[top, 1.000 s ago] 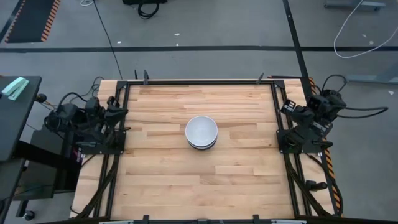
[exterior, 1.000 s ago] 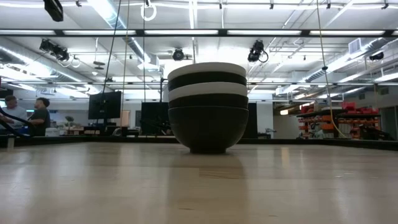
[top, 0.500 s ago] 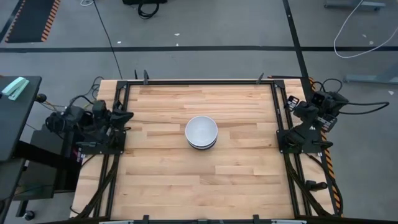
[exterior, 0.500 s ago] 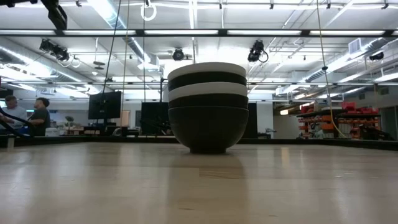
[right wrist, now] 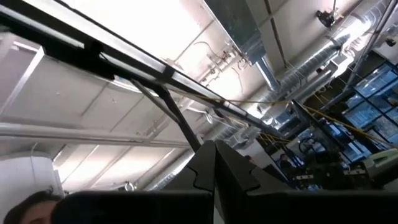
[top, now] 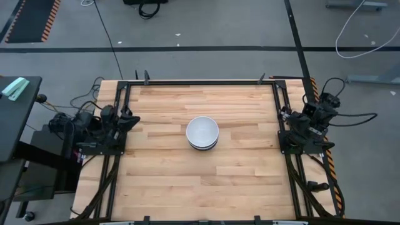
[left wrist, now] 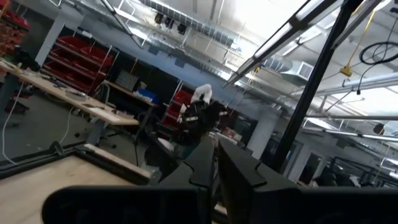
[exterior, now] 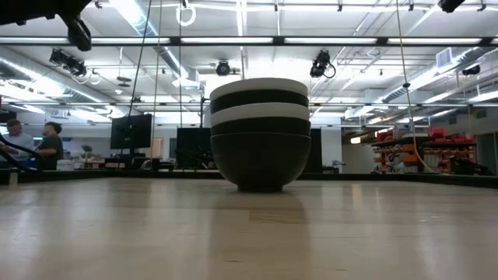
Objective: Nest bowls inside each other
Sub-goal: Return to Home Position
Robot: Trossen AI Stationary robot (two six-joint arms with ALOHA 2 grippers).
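The bowls (top: 202, 132) stand nested in one stack at the middle of the table, a white bowl on top. In the low view the bowls (exterior: 260, 132) show black and white bands, and the lowest black bowl rests by its foot on the wood. My left gripper (top: 130, 119) is at the table's left edge, far from the stack, and its fingers (left wrist: 216, 163) are shut and hold nothing. My right gripper (top: 286, 115) is at the table's right edge, also shut (right wrist: 214, 163) and holding nothing, and its wrist view looks up at the ceiling.
A black metal frame (top: 200, 81) runs along the table's edges, with both arm bases and their cables outside it. Bare wood (top: 187, 181) lies all around the stack. Beyond the table, people (exterior: 47, 144) sit far off at the low view's left.
My left gripper has swung from the left frame toward the table's right and slightly toward its near edge, coming over the table's left edge. My right arm has shifted at the right edge, its gripper moving a little toward the near side. The stack has kept still.
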